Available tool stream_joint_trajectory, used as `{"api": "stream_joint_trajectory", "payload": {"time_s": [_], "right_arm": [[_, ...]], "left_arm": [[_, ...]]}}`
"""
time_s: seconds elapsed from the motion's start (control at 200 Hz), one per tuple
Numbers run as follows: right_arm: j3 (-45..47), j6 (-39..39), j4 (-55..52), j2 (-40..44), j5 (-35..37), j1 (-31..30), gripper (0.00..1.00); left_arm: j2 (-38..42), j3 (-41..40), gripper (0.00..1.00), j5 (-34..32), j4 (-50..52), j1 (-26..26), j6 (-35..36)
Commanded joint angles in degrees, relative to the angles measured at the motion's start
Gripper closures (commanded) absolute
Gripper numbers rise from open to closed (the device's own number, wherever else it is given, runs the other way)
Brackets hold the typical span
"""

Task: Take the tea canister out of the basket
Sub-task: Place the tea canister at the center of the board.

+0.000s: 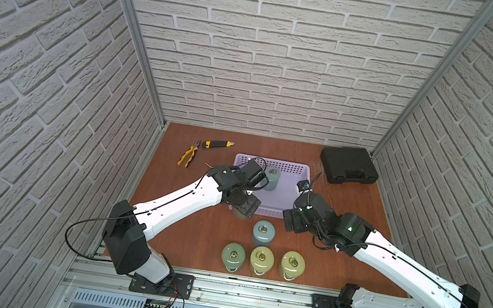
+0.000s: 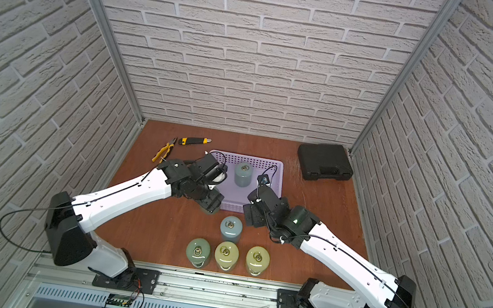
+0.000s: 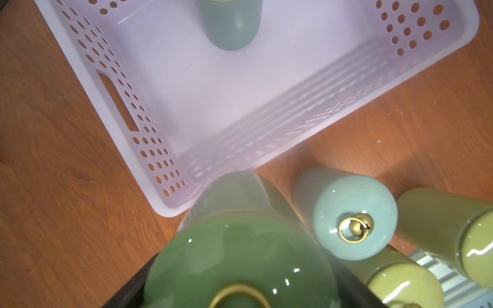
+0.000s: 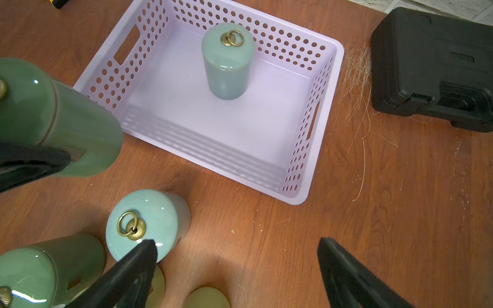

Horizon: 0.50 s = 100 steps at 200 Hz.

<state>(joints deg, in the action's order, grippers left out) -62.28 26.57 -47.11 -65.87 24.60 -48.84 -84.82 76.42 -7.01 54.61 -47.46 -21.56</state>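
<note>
Tea canister (image 4: 80, 128), dark green, is clenched in the left tool (image 1: 242, 208) just outside the lavender basket (image 4: 280, 40), by its near left corner. A blue-grey canister (image 4: 226, 66) stands inside the basket. The right tool (image 4: 237, 244) hangs released, empty, over the bench (image 4: 400, 213).

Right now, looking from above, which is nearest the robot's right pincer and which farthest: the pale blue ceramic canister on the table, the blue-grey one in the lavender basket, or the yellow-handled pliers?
1. Pale blue ceramic canister, on the table just beside the right pincer.
2. Blue-grey ceramic canister, standing in the lavender plastic basket beyond.
3. Yellow-handled pliers, near the table's far left corner.
</note>
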Motion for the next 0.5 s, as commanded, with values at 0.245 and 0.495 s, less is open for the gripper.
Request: {"api": "stream_joint_trajectory", "payload": {"time_s": [0.245, 0.495], "right_arm": [[-1.03, 1.39, -1.84, 0.04, 0.63, 0.58, 0.01], [-2.45, 1.73, -3.2, -0.37, 0.46, 0.59, 0.02]], "left_arm": [[5.44, -6.08, 0.43, -2.81, -6.61, -2.9, -4.85], [5.99, -10.13, 0.43, -2.81, -9.72, -3.39, -5.95]]}}
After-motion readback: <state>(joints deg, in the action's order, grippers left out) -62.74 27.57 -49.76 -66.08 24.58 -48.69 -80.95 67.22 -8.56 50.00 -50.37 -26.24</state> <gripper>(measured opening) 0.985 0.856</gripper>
